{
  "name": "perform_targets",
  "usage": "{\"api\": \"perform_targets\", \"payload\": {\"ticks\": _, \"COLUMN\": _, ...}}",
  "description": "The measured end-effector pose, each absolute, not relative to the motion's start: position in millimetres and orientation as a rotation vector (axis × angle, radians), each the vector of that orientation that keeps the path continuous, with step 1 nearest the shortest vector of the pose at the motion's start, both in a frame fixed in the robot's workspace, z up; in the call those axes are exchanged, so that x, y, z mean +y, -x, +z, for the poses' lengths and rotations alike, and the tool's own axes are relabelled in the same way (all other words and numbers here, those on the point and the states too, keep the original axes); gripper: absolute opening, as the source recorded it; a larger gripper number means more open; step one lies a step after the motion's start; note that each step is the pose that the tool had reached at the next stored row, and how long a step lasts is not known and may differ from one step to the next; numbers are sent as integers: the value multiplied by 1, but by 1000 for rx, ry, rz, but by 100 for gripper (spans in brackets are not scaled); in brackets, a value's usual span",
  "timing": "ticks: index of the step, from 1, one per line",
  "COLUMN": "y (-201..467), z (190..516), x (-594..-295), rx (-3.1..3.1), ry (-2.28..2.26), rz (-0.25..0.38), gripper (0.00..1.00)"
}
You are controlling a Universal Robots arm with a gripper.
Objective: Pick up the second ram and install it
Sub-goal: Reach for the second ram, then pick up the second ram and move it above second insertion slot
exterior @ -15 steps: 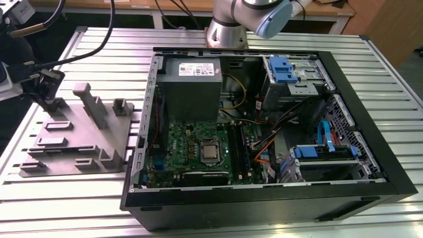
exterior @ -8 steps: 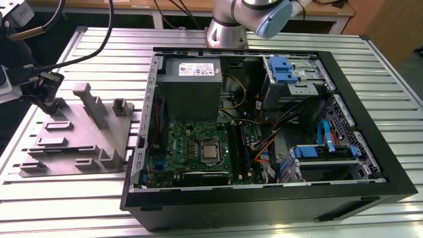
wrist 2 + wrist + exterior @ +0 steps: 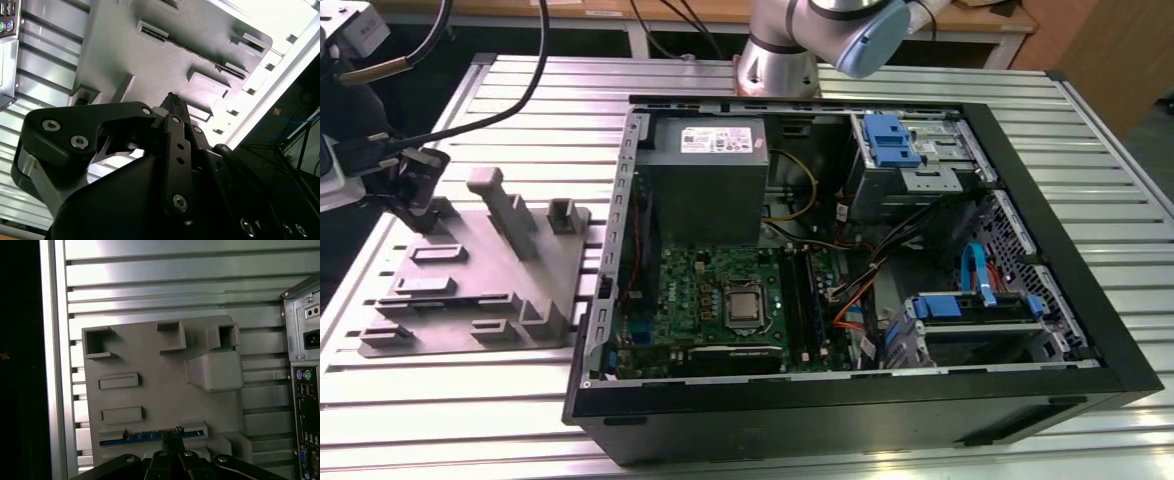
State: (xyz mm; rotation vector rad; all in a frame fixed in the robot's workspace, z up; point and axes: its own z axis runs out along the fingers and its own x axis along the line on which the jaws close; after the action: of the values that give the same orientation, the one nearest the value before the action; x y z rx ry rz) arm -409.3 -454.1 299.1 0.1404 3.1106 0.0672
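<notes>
Gripper (image 3: 172, 436) linkage looms closest in both wrist views, fingers apparently drawn together on nothing. At nine o'clock of the computer case (image 3: 854, 410) in the exterior view sits the grey holder (image 3: 165, 395). The ram (image 3: 140, 438) lies slotted in it, directly beneath the tip, long axis nine-to-three. Whether they touch is unclear, and the tip hides part of the stick.

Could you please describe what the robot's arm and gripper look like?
The arm is a silver-grey tube with rounded joints, one of them closed by a light blue cap. The gripper is matt black, built from angular linked plates fastened with silver screw heads. Black cables loop towards it in the exterior view.
</notes>
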Motion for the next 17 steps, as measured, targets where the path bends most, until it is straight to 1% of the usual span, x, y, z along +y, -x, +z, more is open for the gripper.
{"api": "perform_targets", "payload": {"ticks": 13, "y": 409, "z": 298, "x": -454, "rx": 3111, "ry": -139, "rz": 67, "gripper": 10}}
{"api": "perform_targets", "payload": {"ticks": 17, "y": 410, "z": 297, "x": -454, "rx": 3114, "ry": -75, "rz": 68, "gripper": 10}}
